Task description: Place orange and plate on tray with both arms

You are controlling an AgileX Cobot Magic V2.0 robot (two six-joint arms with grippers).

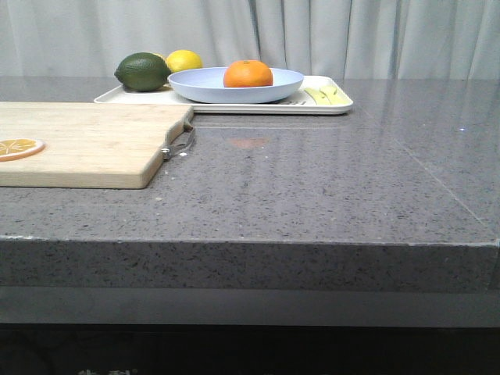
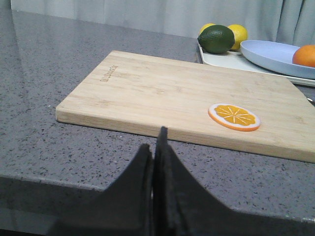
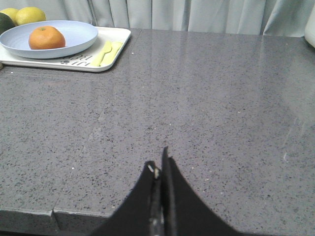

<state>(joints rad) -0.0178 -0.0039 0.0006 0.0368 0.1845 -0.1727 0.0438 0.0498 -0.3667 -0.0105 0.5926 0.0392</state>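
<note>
The orange (image 1: 248,73) rests inside the pale blue plate (image 1: 203,84), and the plate stands on the white tray (image 1: 328,106) at the back of the counter. The right wrist view shows the same orange (image 3: 46,37), plate (image 3: 78,34) and tray (image 3: 115,51). In the left wrist view the plate (image 2: 268,54) and orange (image 2: 305,55) sit at the frame's edge. My left gripper (image 2: 153,142) is shut and empty, low at the counter's front edge before the cutting board. My right gripper (image 3: 158,164) is shut and empty near the front edge, far from the tray. Neither gripper shows in the front view.
A wooden cutting board (image 1: 86,144) with an orange slice (image 1: 17,147) lies front left; the board's metal handle (image 1: 181,143) is on its right side. A dark green fruit (image 1: 142,72) and a lemon (image 1: 183,60) sit on the tray's left end, pale yellow pieces (image 1: 326,95) on its right.
</note>
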